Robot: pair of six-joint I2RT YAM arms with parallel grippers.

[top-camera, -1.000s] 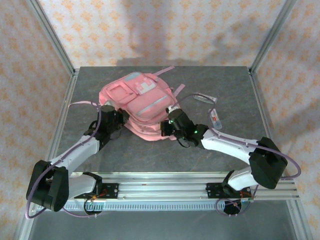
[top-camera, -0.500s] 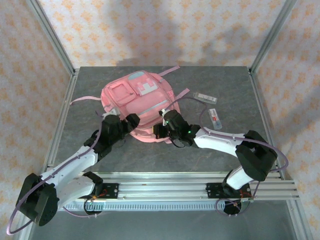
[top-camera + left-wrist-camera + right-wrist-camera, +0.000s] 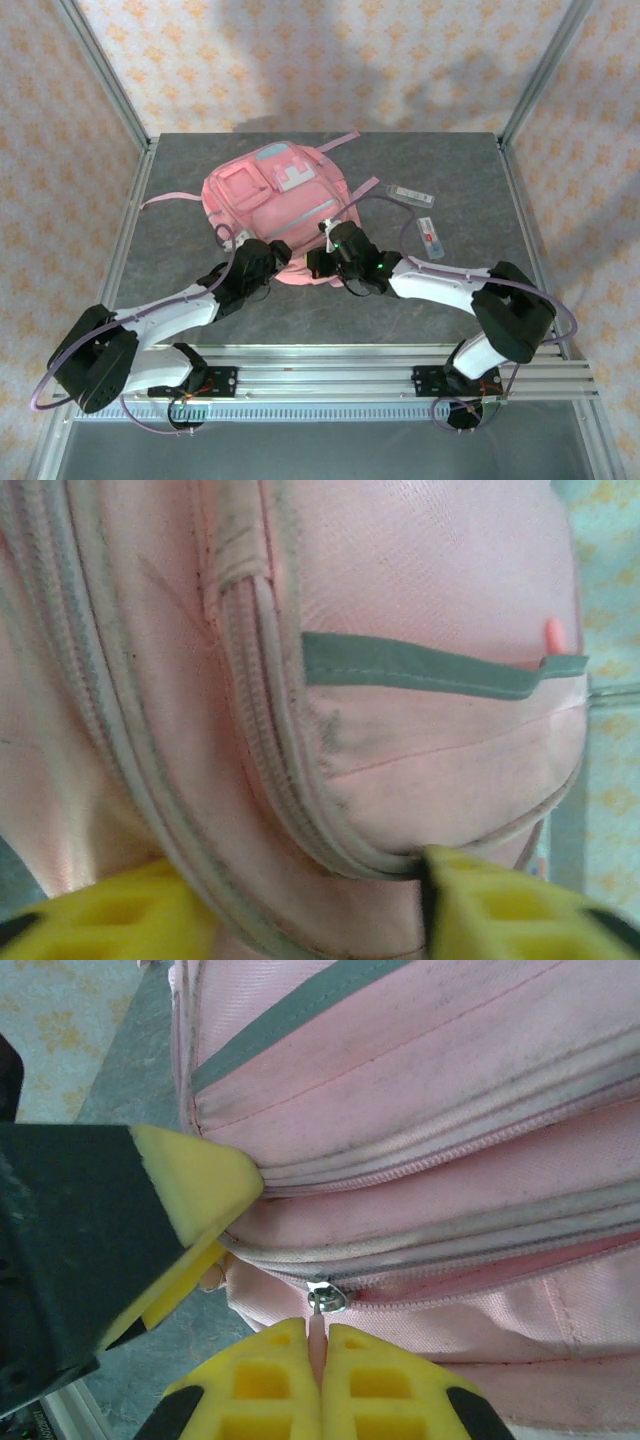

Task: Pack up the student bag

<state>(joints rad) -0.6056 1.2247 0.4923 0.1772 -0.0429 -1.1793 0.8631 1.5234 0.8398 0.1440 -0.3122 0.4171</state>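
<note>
The student bag (image 3: 280, 195), a large pink backpack, lies flat on the grey table with its front pockets up. At its near edge my right gripper (image 3: 318, 262) is shut on the pink zip pull (image 3: 318, 1332), which hangs from the metal slider (image 3: 326, 1297). The zip stands slightly parted to the right of the slider. Just left of it, my left gripper (image 3: 277, 262) is closing on a fold of the bag's lower edge. Its yellow fingers (image 3: 500, 905) are still apart. One left finger (image 3: 195, 1185) touches the bag's seam in the right wrist view.
Two small packaged items (image 3: 408, 193) (image 3: 430, 236) lie on the table right of the bag. A pink strap (image 3: 165, 200) trails left and another (image 3: 335, 142) toward the back. Metal frame posts (image 3: 120, 110) stand at the table's corners.
My left gripper let go, moved right along the bag's near edge toward the right gripper, and is now closing on the fabric there. The bag shifted slightly. My right gripper kept hold of the zip pull.
</note>
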